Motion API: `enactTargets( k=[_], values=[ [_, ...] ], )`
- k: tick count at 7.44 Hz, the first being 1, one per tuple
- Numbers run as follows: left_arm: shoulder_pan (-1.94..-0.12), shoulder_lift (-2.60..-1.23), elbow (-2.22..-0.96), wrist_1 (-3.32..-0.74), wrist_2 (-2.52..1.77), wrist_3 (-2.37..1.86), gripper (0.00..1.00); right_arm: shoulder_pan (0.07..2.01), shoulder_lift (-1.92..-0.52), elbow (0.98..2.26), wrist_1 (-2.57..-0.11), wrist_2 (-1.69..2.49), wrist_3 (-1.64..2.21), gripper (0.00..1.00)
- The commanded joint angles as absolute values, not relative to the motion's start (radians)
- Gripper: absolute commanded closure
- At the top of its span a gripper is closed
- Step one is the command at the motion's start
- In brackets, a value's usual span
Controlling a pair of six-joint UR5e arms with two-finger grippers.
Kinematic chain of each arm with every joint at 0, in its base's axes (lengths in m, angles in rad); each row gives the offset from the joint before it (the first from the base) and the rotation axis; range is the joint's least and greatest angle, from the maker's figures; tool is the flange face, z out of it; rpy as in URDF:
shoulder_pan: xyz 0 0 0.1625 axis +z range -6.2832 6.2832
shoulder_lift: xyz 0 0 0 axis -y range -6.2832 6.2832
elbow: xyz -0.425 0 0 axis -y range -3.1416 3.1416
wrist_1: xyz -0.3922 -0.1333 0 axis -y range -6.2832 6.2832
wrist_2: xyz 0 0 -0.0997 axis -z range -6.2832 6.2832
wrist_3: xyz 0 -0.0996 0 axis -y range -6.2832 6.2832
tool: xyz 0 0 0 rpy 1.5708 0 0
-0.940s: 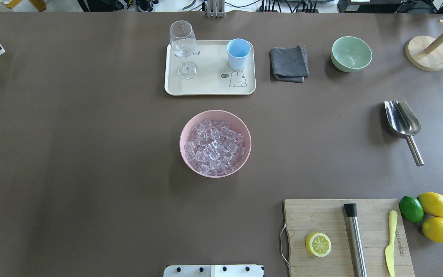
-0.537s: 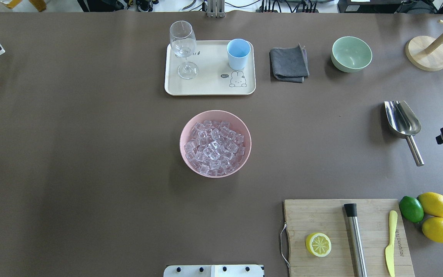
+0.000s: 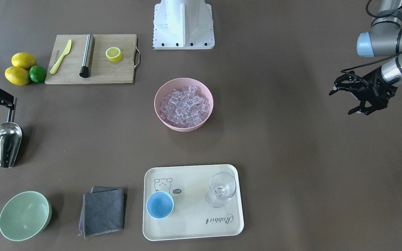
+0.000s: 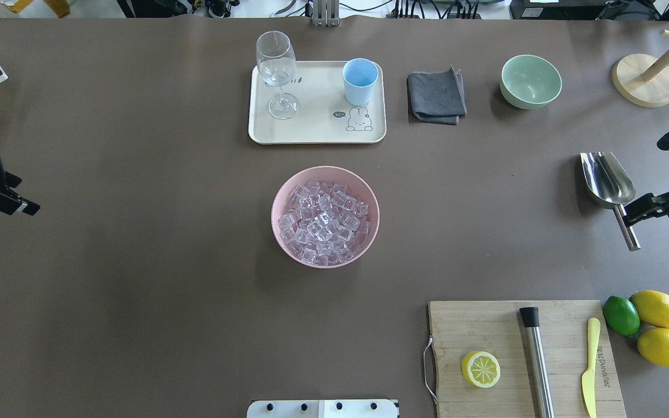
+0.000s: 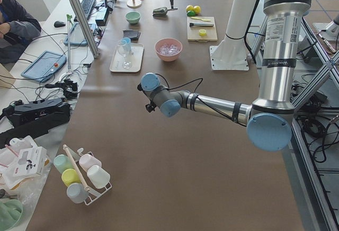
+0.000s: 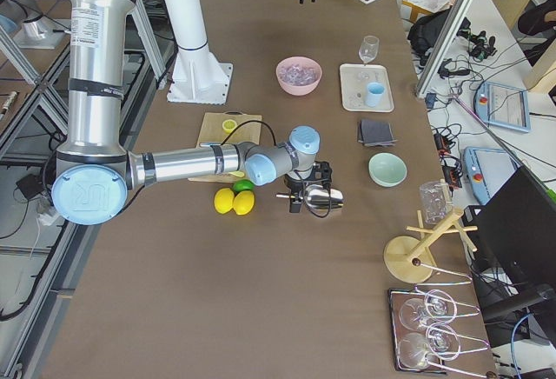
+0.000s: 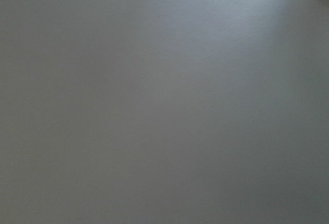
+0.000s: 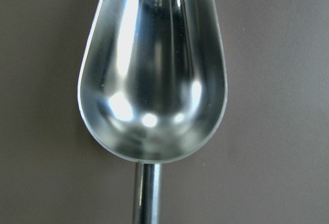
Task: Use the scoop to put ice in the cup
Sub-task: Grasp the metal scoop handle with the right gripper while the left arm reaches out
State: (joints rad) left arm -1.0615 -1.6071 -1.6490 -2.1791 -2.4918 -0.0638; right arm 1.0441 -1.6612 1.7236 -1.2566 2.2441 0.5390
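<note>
Barely started — R gripper (image 4: 643,180), jaws spread, is hovering over scoop (image 4: 607,180); ice (image 4: 324,217) unscooped, cup (image 4: 360,78) sitting empty.

**A tray that says "Rabbit", and not much else**

The cream tray (image 3: 194,232) at the far middle of the table has "Rabbit" in dark script along its far edge. A small dark speech bubble beside the rabbit drawing (image 4: 359,119) seems to read "hi~". The cutting board (image 4: 485,325), near the robot on its right, has burnt-in lettering at its right end, too small to read. The right arm's big blue joint cap (image 6: 84,195) shows a "UR" mark.
</note>
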Motion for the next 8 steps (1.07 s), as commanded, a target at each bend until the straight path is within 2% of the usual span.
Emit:
enactTargets(
  k=[1,3,4,5,6,8],
  values=[
    [-0.899,-1.728,-1.68,-2.187,-2.484,-0.061,0.02,0.996,-1.641,1.698,-1.233,2.238,0.581,0.0],
    [-0.83,-1.819,-1.681,-2.189,-2.484,-0.058,0.02,0.98,-1.64,1.674,-1.233,2.24,0.58,0.01],
    [-0.807,-1.83,-1.678,-2.224,-2.482,-0.055,0.02,0.977,-1.64,1.671,-1.233,2.241,0.58,0.27],
    [-0.793,-1.822,-1.687,-2.293,-2.433,-0.058,0.02,0.976,-1.628,1.672,-1.236,2.249,0.581,0.88],
    [-0.769,-1.818,-1.687,-2.351,-2.428,-0.055,0.02,0.976,-1.623,1.671,-1.236,2.25,0.58,1.0],
    [-0.672,-1.821,-1.686,-2.512,-2.262,-0.057,0.02,0.977,-1.614,1.678,-1.247,2.278,0.578,1.0]
  ],
)
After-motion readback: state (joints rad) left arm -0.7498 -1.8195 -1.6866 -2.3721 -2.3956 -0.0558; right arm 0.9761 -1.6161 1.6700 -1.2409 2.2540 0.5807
